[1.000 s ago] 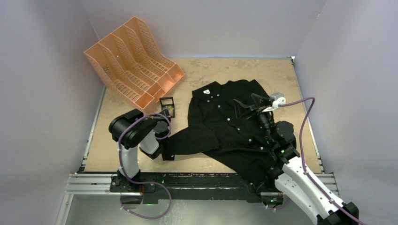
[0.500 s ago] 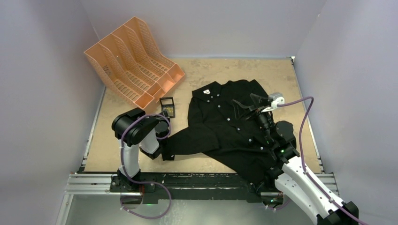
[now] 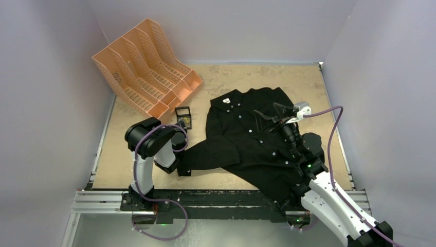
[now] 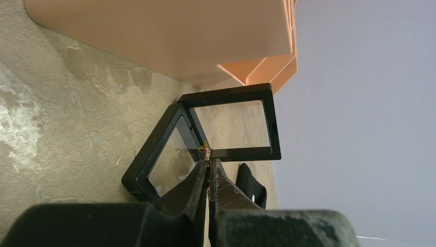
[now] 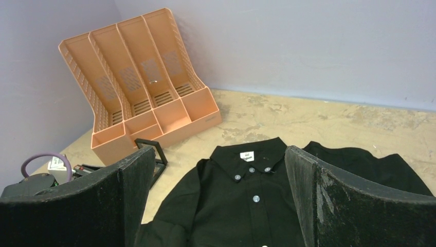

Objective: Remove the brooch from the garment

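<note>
A tiny gold brooch [image 4: 205,152] is pinched at the tips of my left gripper [image 4: 207,163], which is shut on it. It hangs just over the hinge of an open black display case [image 4: 226,123] with clear panes. From above, the left gripper [image 3: 181,129] is at that case [image 3: 183,116], left of the garment. The garment [image 3: 247,139] is a black button-up shirt with white buttons, lying flat on the table. My right gripper [image 3: 270,110] hovers open above the shirt's chest [image 5: 247,206], its wide fingers [image 5: 128,195] holding nothing.
An orange multi-slot file organiser [image 3: 146,64] lies tilted at the back left, close behind the case. Its wall [image 4: 154,31] fills the top of the left wrist view. Grey walls enclose the tan tabletop [image 3: 288,77] on three sides.
My left arm has shifted slightly right and forward toward the case, still shut on the brooch. The right gripper has barely moved.
</note>
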Controlling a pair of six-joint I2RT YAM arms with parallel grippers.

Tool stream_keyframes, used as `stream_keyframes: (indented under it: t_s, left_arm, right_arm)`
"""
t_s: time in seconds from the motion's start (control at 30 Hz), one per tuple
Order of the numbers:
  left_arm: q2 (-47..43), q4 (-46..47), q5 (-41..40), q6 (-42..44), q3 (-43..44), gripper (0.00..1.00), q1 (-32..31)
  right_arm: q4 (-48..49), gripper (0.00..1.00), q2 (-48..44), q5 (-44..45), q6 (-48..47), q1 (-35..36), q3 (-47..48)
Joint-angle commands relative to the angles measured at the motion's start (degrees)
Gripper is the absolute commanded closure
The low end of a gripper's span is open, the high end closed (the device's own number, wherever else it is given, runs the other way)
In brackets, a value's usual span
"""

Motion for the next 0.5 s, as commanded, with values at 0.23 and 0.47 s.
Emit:
stream_keyframes:
  t_s: [0.23,0.47]
  left_arm:
    - [0.9,17.5,-1.4,-1.9,0.2,1.0,0.6]
    - [0.7,17.6,-1.6,-2.2,-0.1,1.0,0.7]
  right_arm:
    - [2.8,0.02,-0.2,-0.3,-0.9,0.3,-0.1]
    - [2.7,0.02,-0.4,-0.4,-0.8,0.3,-0.1]
